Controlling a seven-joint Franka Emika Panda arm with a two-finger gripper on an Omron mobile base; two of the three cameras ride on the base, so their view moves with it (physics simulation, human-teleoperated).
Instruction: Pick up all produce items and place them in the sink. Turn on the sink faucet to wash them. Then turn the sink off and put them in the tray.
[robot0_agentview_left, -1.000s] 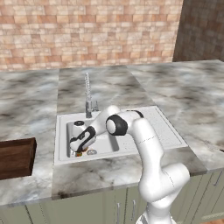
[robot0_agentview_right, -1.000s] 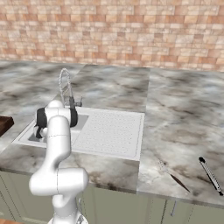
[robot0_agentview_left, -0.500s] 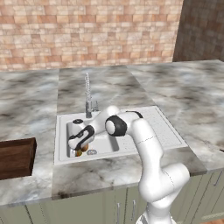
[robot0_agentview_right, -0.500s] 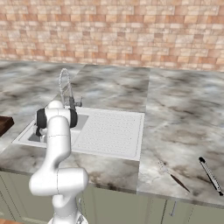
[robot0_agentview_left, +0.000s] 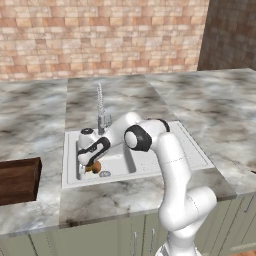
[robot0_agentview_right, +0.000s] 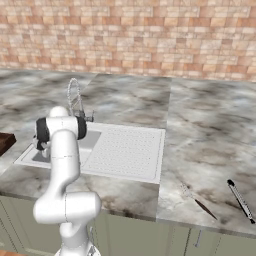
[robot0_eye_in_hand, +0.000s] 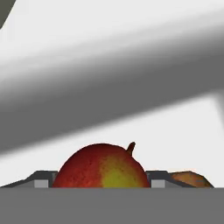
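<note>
Marbled grey counter framed the smooth white sink (robot0_agentview_left: 72, 177), where we saw our gripper (robot0_agentview_left: 90, 166) clasping the rounded red-and-yellow fruit (robot0_eye_in_hand: 102, 167) beside the brown oval (robot0_eye_in_hand: 191, 179).

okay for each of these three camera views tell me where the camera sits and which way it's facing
Left base view: behind the arm on its left, looking forward and down at the sink; the arm reaches into the basin.
Right base view: behind on the right, facing the sink and faucet; the arm rises at lower left.
Hand view: on the hand, inside the basin, facing its wall; gripper fingers flank the red-and-yellow fruit.
Shared: both base views show the sink and arm.
</note>
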